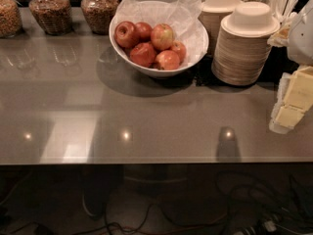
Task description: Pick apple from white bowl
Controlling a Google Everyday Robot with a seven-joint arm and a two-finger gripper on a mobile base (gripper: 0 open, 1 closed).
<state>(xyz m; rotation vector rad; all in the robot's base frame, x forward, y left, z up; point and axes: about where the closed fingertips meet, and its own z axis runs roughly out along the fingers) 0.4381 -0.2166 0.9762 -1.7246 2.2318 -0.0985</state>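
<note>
Claw (pixel 293 102), blocky and pale, state untellable, hangs well apart from glossy white bowl (pixel 156 73) of red apples (pixel 163 36)

You have bare tabletop (pixel 146 126) across the front and left. At the back, the bowl (pixel 161 72) is open from above, with jars (pixel 100 9) just left and paper-bowl stacks (pixel 242 48) close on its right. The gripper (pixel 293 102) hangs at the right edge.

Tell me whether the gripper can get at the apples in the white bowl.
Probably yes: the gripper sits at the right edge, and the apples lie uncovered in the white bowl. The stacked paper bowls stand partly between, so it would likely pass over them.
</note>
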